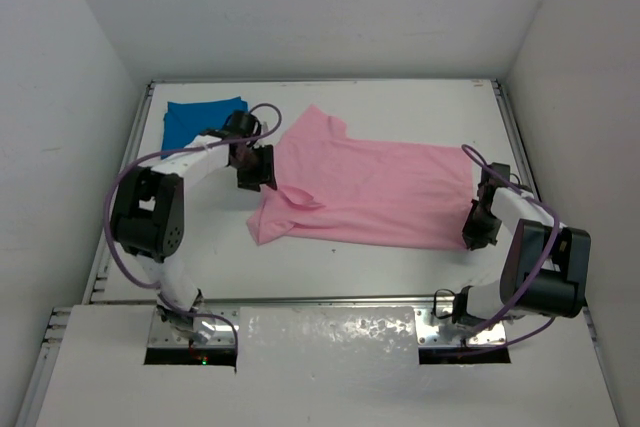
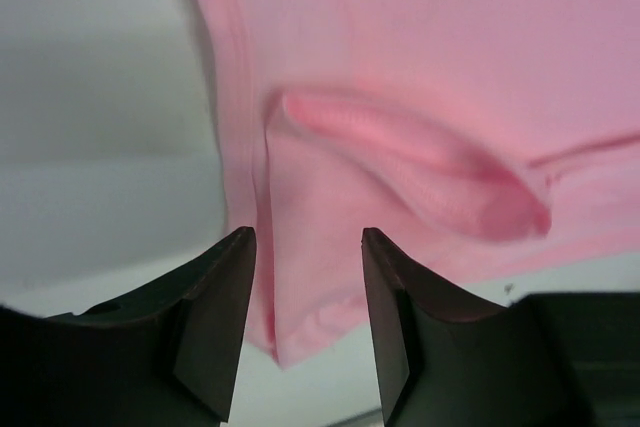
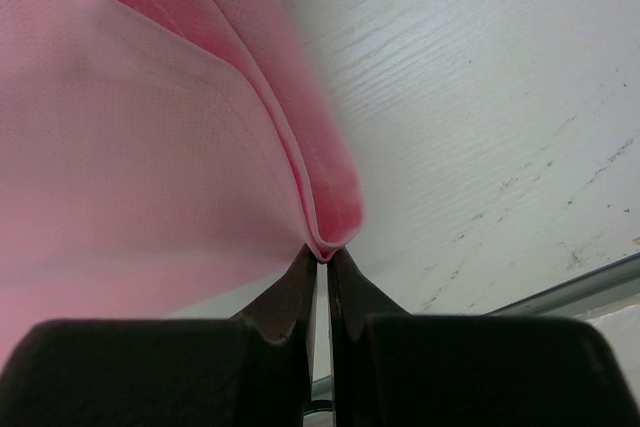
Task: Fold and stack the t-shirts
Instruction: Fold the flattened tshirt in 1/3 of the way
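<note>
Roughly half done: blue shirt (image 1: 203,117) folded at far left of tabletop (image 1: 400,107), pink shirt (image 1: 370,192) spread across the middle, not yet folded or stacked. Left jaws apart over its left end; right jaws clamped on its right edge.

White table (image 1: 400,107) within plain grey walls (image 1: 330,7)

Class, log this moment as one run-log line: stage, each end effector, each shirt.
stage: folding pink shirt | left end effector: open over it | right end effector: shut on its edge | blue shirt: folded, far-left corner
</note>
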`<state>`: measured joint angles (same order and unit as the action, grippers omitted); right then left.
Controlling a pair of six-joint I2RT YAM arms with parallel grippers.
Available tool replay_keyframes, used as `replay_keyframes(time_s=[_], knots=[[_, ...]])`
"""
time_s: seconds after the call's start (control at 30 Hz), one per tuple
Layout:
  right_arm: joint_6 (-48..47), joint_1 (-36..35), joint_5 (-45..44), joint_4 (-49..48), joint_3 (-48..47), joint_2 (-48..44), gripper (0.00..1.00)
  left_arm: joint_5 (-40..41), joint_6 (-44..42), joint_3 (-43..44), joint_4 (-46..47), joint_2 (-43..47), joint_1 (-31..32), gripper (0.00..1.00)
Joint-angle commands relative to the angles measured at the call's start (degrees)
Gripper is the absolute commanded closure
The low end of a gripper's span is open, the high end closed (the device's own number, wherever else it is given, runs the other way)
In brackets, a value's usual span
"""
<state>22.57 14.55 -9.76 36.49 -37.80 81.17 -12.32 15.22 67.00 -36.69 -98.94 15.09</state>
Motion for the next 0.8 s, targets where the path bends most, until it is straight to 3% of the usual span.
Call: replay_keyframes(time_s=[0.0,0.23,0.4,0.6,0.77], knots=[[-0.9,0.4,0.8,-0.1,-0.8,-1.4,0.94,3.6,-0.7,4.4,-0.4,-3.1,0.7,0.54],[-1.1,0.4,1.2,-0.5,-0.2,-1.7,0.94,10.6,2.3,10.6,-3.3,-7.6,0.8,0.52],[-1.4,0.4,1.1,-0.6,-0.3,-1.6,0.94,12.1,11.8,18.2,-10.2,-10.3,1.7,0.59],[-1.8,0.4,0.9,-0.5,-1.0,-1.5,0.94,17.8,25.7,23.2,-14.8,-10.3,7.7,0.63],[-2.4,0.4,0.8,-0.2,-1.6,-1.7,0.94,19.5,33.5,29.3,-25.2,-18.4,9.8,0.67]])
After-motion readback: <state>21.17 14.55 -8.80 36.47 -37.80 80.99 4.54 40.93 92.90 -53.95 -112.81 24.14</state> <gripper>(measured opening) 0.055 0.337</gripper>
